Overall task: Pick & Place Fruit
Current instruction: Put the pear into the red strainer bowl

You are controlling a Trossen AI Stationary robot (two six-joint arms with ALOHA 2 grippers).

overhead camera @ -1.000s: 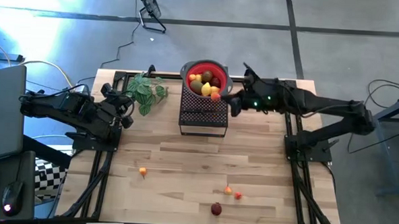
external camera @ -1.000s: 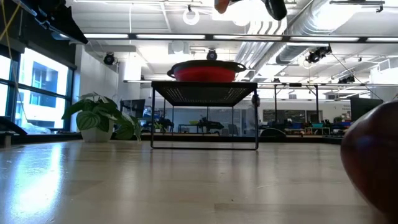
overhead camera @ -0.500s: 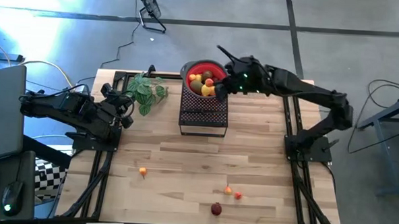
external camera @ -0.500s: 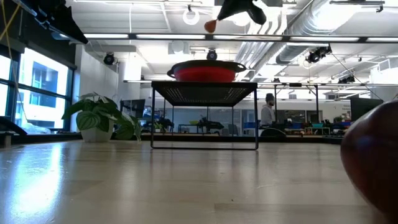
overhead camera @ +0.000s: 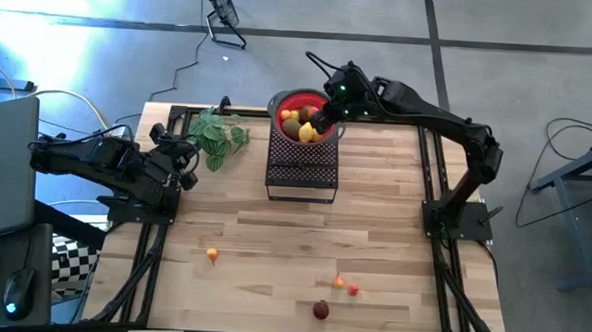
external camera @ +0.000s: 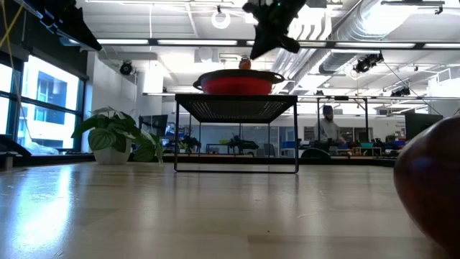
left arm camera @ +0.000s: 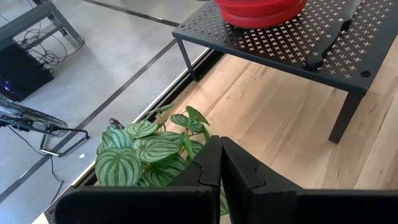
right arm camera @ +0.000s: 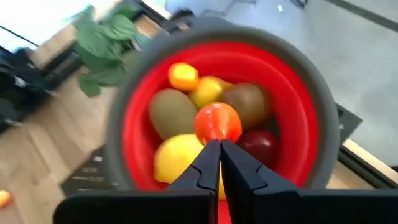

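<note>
My right gripper hangs over the red bowl, shut on a small orange-red fruit. The low view shows that fruit just above the bowl's rim. Yellow lemons, brown and olive ovals and a dark red ball fill the bowl. The bowl stands on a black perforated stand. On the near tabletop lie an orange fruit, two tiny ones and a dark red ball. My left gripper waits shut at the table's left edge. My right gripper pinches the small orange-red fruit between the free ends of its two fingers, on the fruit's side nearest the wrist. The fingers slant down from the table's far right. The fruit sits over the pile; whether it touches the pile I cannot tell.
A potted plant with striped green leaves stands left of the stand, right in front of my left gripper. In the low view the dark red ball looms at the right edge. Bare wood lies between the stand and the loose fruit.
My right gripper has swung from beside the stand's right side toward the table's left and far edge, carrying the orange-red fruit to above the bowl. It has tipped further downward and rolled. It has stayed shut.
</note>
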